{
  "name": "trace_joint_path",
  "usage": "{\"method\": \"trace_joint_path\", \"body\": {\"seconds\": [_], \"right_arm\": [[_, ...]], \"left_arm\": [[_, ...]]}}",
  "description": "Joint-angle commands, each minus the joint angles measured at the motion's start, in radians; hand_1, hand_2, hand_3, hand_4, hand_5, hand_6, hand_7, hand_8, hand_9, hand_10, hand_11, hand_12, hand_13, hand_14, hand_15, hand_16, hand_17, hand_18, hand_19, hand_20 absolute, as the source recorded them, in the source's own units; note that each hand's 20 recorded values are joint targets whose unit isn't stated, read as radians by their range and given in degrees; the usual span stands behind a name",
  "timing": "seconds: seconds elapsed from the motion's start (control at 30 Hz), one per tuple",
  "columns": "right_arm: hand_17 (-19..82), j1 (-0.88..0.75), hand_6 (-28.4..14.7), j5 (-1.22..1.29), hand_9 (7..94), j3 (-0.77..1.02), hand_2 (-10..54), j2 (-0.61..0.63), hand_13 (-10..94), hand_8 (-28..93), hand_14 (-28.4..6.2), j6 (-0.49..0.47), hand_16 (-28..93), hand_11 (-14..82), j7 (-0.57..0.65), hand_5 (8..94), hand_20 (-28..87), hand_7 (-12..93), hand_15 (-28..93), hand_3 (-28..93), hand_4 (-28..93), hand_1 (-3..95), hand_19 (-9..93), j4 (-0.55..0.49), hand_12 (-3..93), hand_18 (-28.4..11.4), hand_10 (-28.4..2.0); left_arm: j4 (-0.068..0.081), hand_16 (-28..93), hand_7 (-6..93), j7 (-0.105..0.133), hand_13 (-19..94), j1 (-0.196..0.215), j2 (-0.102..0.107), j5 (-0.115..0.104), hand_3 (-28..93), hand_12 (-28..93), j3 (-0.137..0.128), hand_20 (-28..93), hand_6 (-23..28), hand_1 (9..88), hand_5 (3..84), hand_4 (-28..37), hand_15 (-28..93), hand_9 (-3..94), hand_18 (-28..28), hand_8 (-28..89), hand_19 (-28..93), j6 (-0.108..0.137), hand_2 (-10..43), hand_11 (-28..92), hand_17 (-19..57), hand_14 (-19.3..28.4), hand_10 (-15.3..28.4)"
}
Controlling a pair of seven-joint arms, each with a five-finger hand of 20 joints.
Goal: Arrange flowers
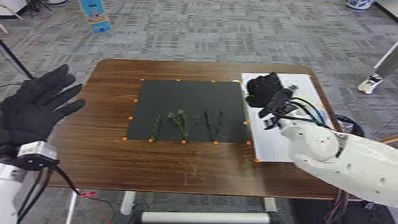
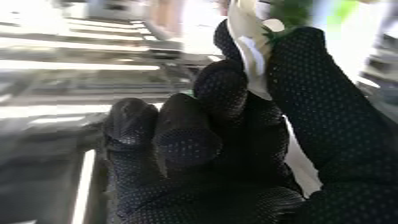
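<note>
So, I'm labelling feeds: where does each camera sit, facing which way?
Head view: on the robot's head, facing forward and down at the brown wooden table; white arms, black-gloved left hand and black-gloved right hand show.
Right wrist view: on that wrist, facing along the right hand, which pinches a pale, curved piece.
Shared: the right hand.

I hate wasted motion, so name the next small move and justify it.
Probably move the right hand left from the white rectangular board to over the black mat with the plants: a thin, pale, curved piece is pinched between its thumb and fingers, and the hand is over that board.
</note>
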Motion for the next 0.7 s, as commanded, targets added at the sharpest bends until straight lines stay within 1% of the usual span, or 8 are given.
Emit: {"method": "trace_joint_path", "body": {"seconds": [0.03,0.17,0.33,0.4,0.43,0.47,0.63,0.7], "right_arm": [[35,0.147,0.9,-0.006,74.9,-0.069,-9.5,-0.277,68,8,-8.8,-0.066,47,45.8,0.079,72.7,55,46,82,82,-27,49.0,90,-0.001,65.8,-21.8,-8.4],[35,0.150,1.3,0.004,75.0,-0.101,-9.5,-0.354,69,5,-8.6,-0.093,46,45.3,0.052,74.1,55,45,82,80,-28,50.4,90,0.001,64.7,-21.7,-8.2],[35,0.123,1.7,0.012,75.2,-0.113,-9.5,-0.434,69,4,-8.6,-0.127,46,44.8,-0.015,74.6,55,45,82,79,-28,50.6,90,0.036,64.5,-21.8,-8.1],[35,0.131,1.9,0.014,75.4,-0.142,-9.5,-0.455,69,4,-8.5,-0.133,46,44.3,-0.020,74.7,55,45,82,79,-28,50.7,90,0.031,64.2,-21.6,-7.9],[35,0.138,1.9,0.007,75.5,-0.163,-9.5,-0.467,69,4,-8.5,-0.126,46,44.1,-0.010,74.8,55,45,82,79,-28,50.8,90,0.027,64.1,-21.6,-8.0],[35,0.140,2.0,0.010,75.6,-0.164,-9.5,-0.488,69,3,-8.5,-0.128,46,43.8,-0.025,75.0,55,44,82,78,-28,50.8,90,0.047,64.0,-21.5,-8.0],[35,0.174,2.1,0.004,76.0,-0.226,-9.5,-0.570,69,2,-8.4,-0.092,46,43.1,-0.004,75.5,55,44,81,78,-28,51.3,90,0.072,63.7,-21.4,-7.9],[35,0.186,2.1,0.003,76.1,-0.247,-9.5,-0.604,68,1,-8.4,-0.075,46,42.9,0.002,75.7,55,44,81,77,-28,51.4,90,0.096,63.6,-21.4,-7.8]], "left_arm": [[0.030,5,14.8,-0.053,20,-0.104,0.112,0.019,69,16,0.007,7,2.4,21.0,27.3,-28.3,16,24.3,22.5,-8,41,-0.037,-6.8,13,-12.5,13.4,11.1],[0.053,5,14.7,-0.095,20,-0.174,0.160,0.038,69,16,0.028,7,2.4,20.9,27.2,-28.3,16,24.2,22.4,-8,41,-0.072,-6.7,13,-12.4,13.4,11.1],[0.084,5,14.6,-0.090,19,-0.250,0.213,0.035,68,16,0.072,7,2.3,21.1,27.1,-28.3,16,24.0,22.4,-8,41,-0.071,-6.3,13,-12.5,13.5,11.1],[0.084,5,14.6,-0.088,19,-0.254,0.220,0.036,68,17,0.069,8,2.3,21.1,27.1,-28.3,16,24.0,22.4,-8,41,-0.073,-6.4,12,-12.5,13.5,11.0],[0.075,5,14.6,-0.083,19,-0.237,0.218,0.038,68,17,0.054,7,2.3,21.1,27.1,-28.3,16,24.0,22.4,-8,41,-0.071,-6.4,12,-12.5,13.5,11.1],[0.088,5,14.6,-0.077,19,-0.259,0.228,0.038,69,17,0.071,7,2.3,21.0,27.1,-28.3,16,24.0,22.4,-8,41,-0.065,-6.4,12,-12.5,13.5,11.0],[0.078,5,14.7,-0.053,19,-0.255,0.230,0.041,68,17,0.065,7,2.4,21.2,27.2,-28.3,16,24.1,22.4,-8,41,-0.053,-6.4,13,-12.5,13.5,11.1],[0.083,5,14.7,-0.045,19,-0.271,0.238,0.041,69,17,0.081,7,2.4,21.1,27.2,-28.3,16,24.1,22.4,-8,41,-0.051,-6.5,13,-12.5,13.5,11.1]]}}
